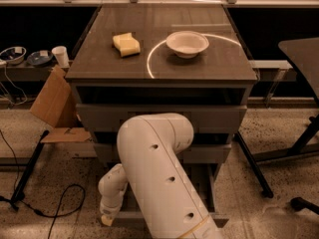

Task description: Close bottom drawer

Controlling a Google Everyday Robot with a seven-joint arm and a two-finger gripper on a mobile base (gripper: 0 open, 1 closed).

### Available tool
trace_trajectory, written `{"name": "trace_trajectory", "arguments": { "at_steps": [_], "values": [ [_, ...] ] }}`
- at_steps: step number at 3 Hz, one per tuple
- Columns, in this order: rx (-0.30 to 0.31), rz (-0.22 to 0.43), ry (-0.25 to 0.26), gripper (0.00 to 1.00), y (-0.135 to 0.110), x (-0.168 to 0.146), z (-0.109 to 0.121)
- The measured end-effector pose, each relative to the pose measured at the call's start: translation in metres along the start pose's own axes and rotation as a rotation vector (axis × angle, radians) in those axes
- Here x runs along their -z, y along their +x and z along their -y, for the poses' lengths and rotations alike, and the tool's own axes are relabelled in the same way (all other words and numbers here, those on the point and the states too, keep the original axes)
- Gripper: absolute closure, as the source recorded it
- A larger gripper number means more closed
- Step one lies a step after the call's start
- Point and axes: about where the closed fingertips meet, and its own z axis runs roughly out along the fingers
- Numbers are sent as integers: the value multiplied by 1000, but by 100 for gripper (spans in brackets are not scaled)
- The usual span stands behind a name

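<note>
White plastic fills the nearest part of my view: the robot's thick arm (159, 183) rises from 6 o'clock and bends back down towards 7 o'clock. At the end of its slimmer wrist section the gripper (105, 218) hangs low at 7 o'clock, close against the left front corner of the bottom drawer (214, 214). I cannot tell whether the gripper is spread or pressed together, because it points down and away from me.

That bottom drawer is the lowest of three in a grey cabinet. It stands pulled out towards me, and the arm hides most of it. Only its right wall and front edge show, at 5 o'clock. Just above it, the middle drawer (212, 153) sits slightly out. Above that is the top drawer (164, 117), with a dark gap over its front.

On the floor at 8 o'clock lies a black cable (50, 203), and a sheet of cardboard (52, 103) leans beside the cabinet at 9 o'clock.

Further back, the cabinet top (209, 68) carries a white bowl (187, 43) at 12 o'clock. A yellow sponge (126, 44) lies to the left of the bowl, apart from it. A bright curved reflection (149, 63) crosses the surface between them. A paper cup (61, 56) stands on a low shelf at 10 o'clock.
</note>
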Motion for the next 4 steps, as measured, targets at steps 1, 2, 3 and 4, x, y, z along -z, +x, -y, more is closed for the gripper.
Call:
{"name": "trace_trajectory", "arguments": {
  "at_steps": [1,2,3,4],
  "values": [
    [-28,-88,-71,100,15,-46,-1],
    [-36,-154,-98,100,24,-67,2],
    [-73,-162,-99,100,25,-70,7],
    [-195,-111,-91,100,25,-67,20]
  ]
}}
